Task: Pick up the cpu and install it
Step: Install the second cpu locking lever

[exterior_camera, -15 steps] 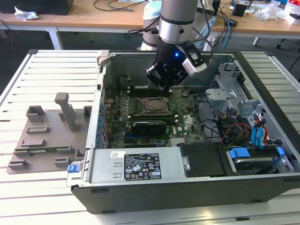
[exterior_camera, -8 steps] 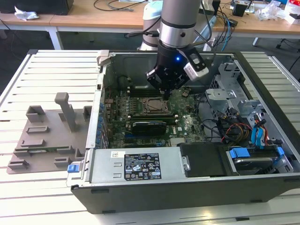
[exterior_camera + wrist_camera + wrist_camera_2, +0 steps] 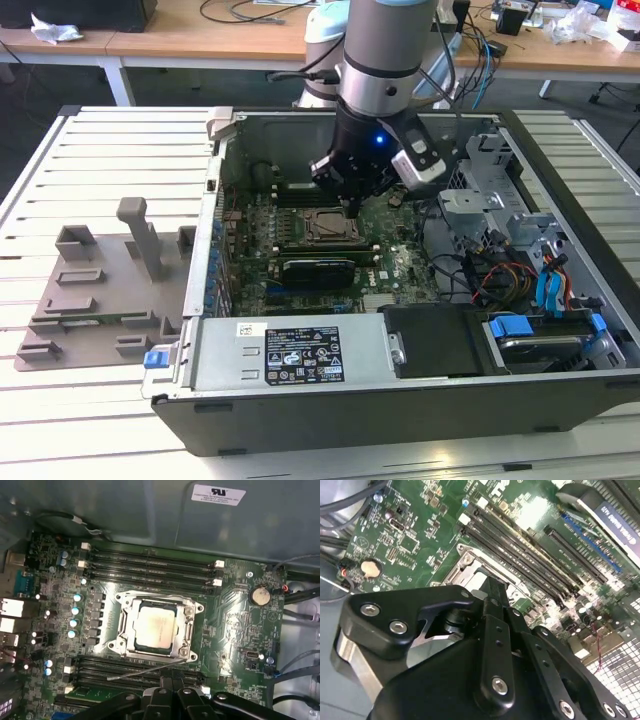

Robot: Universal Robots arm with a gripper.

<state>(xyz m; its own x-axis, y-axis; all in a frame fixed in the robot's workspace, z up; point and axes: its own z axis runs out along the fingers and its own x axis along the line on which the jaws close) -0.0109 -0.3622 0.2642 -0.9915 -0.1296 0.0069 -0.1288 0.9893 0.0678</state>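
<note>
The cpu (image 3: 155, 626), a flat silvery square, lies inside the metal-framed socket (image 3: 189, 630) in the middle of the green motherboard (image 3: 235, 615). The socket frame lies flat around it. In the exterior view the cpu (image 3: 323, 227) shows as a pale square in the socket, deep in the open computer case (image 3: 300, 355). My gripper (image 3: 351, 206) hangs just above the socket's far right corner. Its black fingers (image 3: 169, 684) are shut together with nothing between them, a little off the cpu's edge. In the second wrist view the fingertips (image 3: 493, 591) meet over the socket frame (image 3: 470, 562).
Rows of black memory slots (image 3: 150, 562) run on both sides of the socket. A long black expansion card (image 3: 318, 270) sits nearer the case front. Drive bays and cables (image 3: 520, 270) crowd the exterior view's right. A grey fixture plate (image 3: 95, 290) lies on the slatted table.
</note>
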